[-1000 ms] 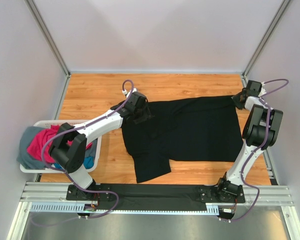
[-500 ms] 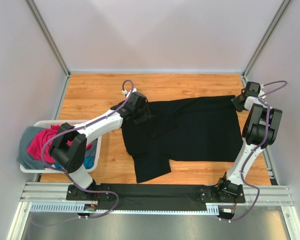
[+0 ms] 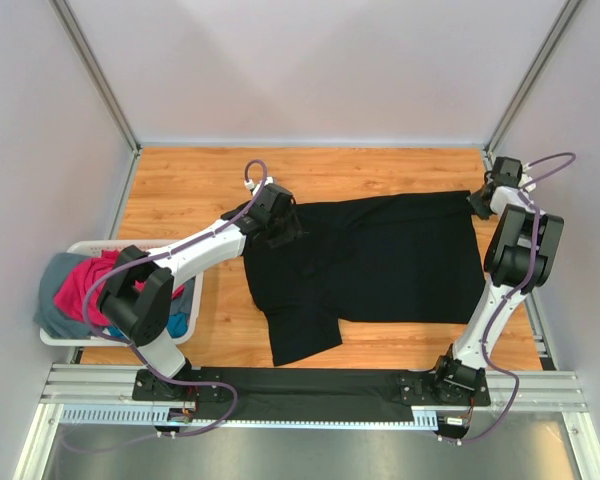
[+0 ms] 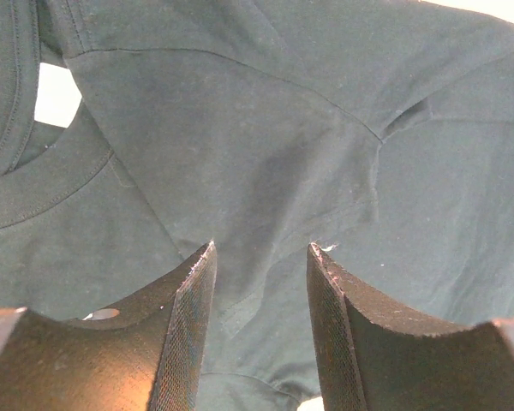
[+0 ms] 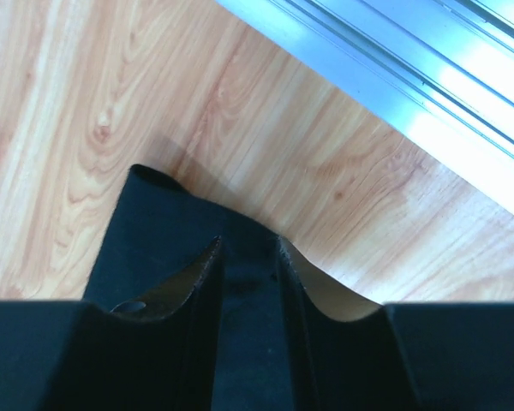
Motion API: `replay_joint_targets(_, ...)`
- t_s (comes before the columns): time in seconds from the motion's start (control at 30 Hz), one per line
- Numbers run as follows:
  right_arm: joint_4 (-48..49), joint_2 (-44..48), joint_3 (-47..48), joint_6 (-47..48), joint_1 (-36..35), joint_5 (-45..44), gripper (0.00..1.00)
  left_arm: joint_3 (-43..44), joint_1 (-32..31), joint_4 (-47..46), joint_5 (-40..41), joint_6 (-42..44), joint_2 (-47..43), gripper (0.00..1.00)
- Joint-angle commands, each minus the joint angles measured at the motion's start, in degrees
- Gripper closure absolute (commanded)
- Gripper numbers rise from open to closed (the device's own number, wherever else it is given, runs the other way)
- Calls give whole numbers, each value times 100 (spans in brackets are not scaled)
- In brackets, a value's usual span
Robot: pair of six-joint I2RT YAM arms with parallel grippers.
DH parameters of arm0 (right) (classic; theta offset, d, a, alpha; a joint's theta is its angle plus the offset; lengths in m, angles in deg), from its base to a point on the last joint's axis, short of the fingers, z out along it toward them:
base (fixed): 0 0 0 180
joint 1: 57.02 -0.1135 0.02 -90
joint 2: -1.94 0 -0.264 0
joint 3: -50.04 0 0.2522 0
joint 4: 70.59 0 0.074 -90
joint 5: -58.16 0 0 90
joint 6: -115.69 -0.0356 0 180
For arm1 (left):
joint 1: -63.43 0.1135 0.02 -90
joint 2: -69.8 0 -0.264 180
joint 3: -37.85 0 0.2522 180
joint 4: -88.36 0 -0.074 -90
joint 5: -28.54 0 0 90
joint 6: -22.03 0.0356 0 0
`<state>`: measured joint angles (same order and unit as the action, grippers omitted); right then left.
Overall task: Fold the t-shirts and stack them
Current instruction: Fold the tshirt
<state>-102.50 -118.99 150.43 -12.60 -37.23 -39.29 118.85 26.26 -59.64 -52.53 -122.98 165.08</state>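
Note:
A large black t-shirt (image 3: 380, 255) lies spread on the wooden table, collar to the left, with one sleeve pointing to the near edge. My left gripper (image 3: 286, 230) hangs just over its collar and shoulder area. In the left wrist view it (image 4: 261, 248) is open, with black cloth (image 4: 265, 145) below and nothing between the jaws. My right gripper (image 3: 479, 199) is at the shirt's far right corner. In the right wrist view its jaws (image 5: 248, 244) stand close together with black cloth (image 5: 154, 223) between them. Magenta-pink (image 3: 80, 285), grey (image 3: 50, 290) and blue (image 3: 177, 325) shirts lie in the basket.
The white slotted basket (image 3: 197, 300) stands at the table's left edge beside the left arm. A metal frame rail (image 5: 368, 77) runs just past the right gripper along the right side of the table. Grey walls close in the back and both sides.
My right gripper has shifted slightly toward the far right corner of the table. The left arm and the shirt have hardly moved.

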Motion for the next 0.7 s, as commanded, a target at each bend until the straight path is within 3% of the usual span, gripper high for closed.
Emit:
replay_joint_targets(0.0, -153, -212, 258, 119, 16, -257, 68, -1, 43, 4, 4, 34, 8, 46)
replay_joint_targets(0.33, -557, -160, 240, 251, 25, -609, 60, 8, 52, -22, -40, 7, 51, 47)
replay_joint_targets(0.67, -926, -151, 433, 383, 16, -644, 61, -9, 52, -22, -40, 7, 60, 47)
